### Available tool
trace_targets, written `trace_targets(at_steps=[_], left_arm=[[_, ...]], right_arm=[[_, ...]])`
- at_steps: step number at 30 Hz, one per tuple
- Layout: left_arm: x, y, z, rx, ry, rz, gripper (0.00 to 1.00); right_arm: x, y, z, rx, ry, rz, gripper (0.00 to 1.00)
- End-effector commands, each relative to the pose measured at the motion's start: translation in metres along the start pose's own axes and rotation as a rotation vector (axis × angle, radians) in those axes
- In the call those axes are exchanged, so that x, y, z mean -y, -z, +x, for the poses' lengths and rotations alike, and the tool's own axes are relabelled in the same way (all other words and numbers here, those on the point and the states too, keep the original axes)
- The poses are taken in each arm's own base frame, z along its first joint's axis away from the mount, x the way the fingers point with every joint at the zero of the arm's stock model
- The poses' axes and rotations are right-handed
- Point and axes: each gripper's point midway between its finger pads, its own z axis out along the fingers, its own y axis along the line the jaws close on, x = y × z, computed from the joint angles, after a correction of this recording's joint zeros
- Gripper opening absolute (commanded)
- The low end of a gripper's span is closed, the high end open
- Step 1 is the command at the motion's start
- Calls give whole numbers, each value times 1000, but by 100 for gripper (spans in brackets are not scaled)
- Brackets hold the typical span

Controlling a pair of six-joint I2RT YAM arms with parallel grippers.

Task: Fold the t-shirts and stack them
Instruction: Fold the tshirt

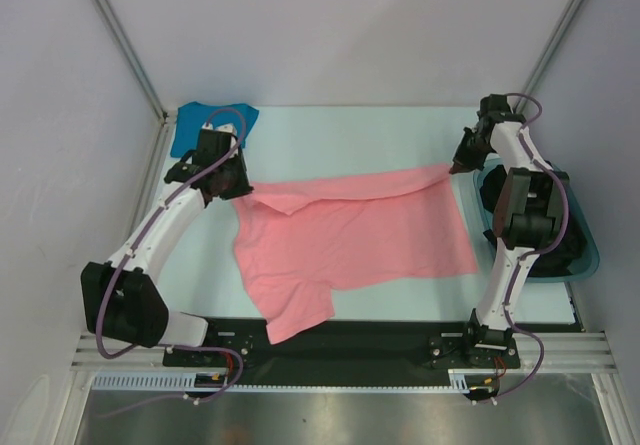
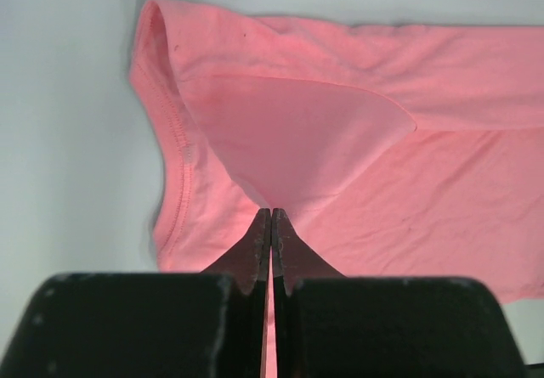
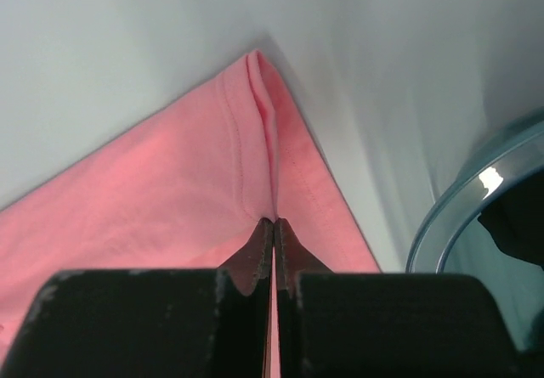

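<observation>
Table [image 1: 350, 135], pale, w/ white walls on three sides. Pink shirt [image 1: 360, 235] is the biggest thing on it: spread mostly flat across the middle, btwn the two arms, w/ one sleeve reaching the near edge. Its two far corners are drawn up to the grippers, and a flap of cloth is turned over near the L corner. Tub [image 1: 585, 255], translucent teal, sits at the R side, just beside the pink shirt's R edge and partly under the R arm; sth dark is inside, can't tell what. Blue shirt [image 1: 190, 125] is folded flat in the far L corner, apart from the pink one and partly hidden behind the L arm.

L gripper [image 2: 271, 217]: jaws pressed together on the pink shirt, pinching a thin bit of cloth at its far L corner, near a stitched hem. R gripper [image 3: 274, 222]: jaws likewise together, clamped on the hemmed far R corner, w/ the cloth creased right at the tips. Pink shirt not yet folded, and not on the blue one.
</observation>
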Motion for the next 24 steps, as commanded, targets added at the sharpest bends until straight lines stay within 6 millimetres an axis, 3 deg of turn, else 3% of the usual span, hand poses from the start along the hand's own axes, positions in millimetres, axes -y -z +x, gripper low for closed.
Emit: trace_targets(at_steps=[1, 10, 14, 16, 19, 20, 22, 24], left_arm=[[5, 1, 8, -16, 15, 33, 0], [-5, -19, 25, -72, 9, -8, 0], [-10, -26, 35, -113, 11, -32, 1], [-12, -26, 38, -113, 7, -32, 27], [-18, -14, 22, -15, 15, -50, 73], [-21, -12, 15, 14, 30, -47, 77], [-25, -8, 5, 44, 47, -43, 81], [-35, -18, -2, 40, 68, -52, 81]], right_arm=[[4, 17, 0, 26, 25, 25, 0], [10, -2, 13, -17, 15, 32, 0], [14, -5, 18, -38, 10, 52, 10], [15, -1, 17, -34, 14, 63, 15], [17, 8, 6, 10, 24, 89, 33], [16, 13, 1, 34, 27, 94, 40], [10, 18, -13, 87, 21, 77, 45], [-2, 15, -17, 91, 21, 25, 48]])
